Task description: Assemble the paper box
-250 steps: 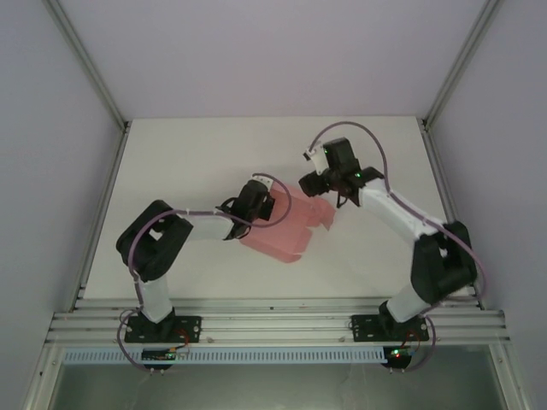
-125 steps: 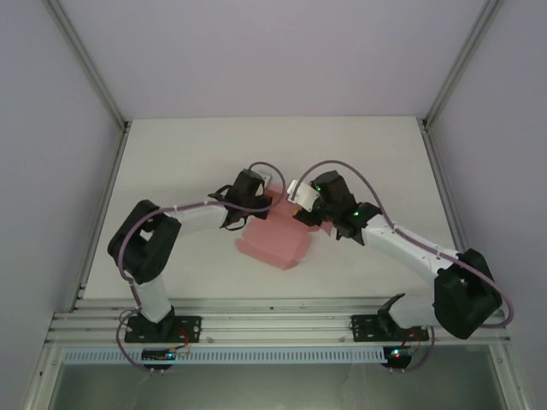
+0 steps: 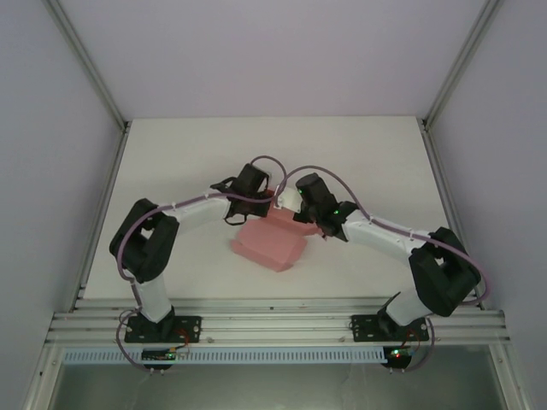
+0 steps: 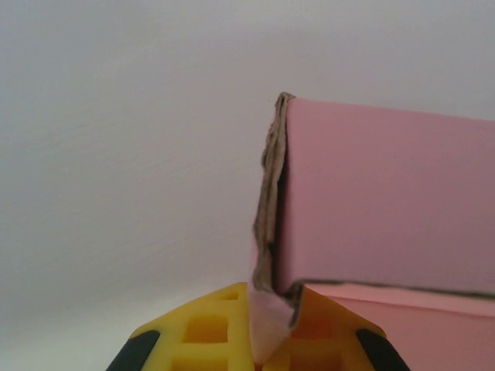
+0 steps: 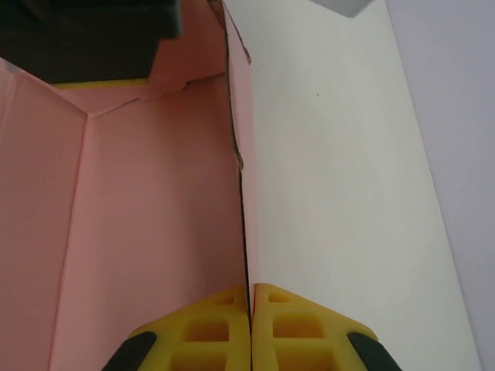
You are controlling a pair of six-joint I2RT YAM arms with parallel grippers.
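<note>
The paper box (image 3: 267, 244) is pale pink card, partly folded up, lying mid-table between both arms. My left gripper (image 3: 262, 200) sits at its far edge. In the left wrist view that gripper (image 4: 271, 311) is shut on a corner of a pink flap, with an upright pink wall (image 4: 387, 201) rising just beyond. My right gripper (image 3: 288, 206) meets the box from the right. In the right wrist view its yellow fingers (image 5: 252, 292) are shut on the thin edge of an upright wall, with the box's pink inside (image 5: 155, 216) to the left.
The white table (image 3: 188, 154) stretches around the box, bounded by grey walls and metal frame posts (image 3: 85, 60). An aluminium rail (image 3: 273, 325) runs along the near edge by the arm bases. The left gripper's black body (image 5: 85, 35) shows beyond the box in the right wrist view.
My right arm swung left to the box and its jaws closed on a wall edge. The left gripper shifted slightly farther back, still gripping, and the box drew in narrower.
</note>
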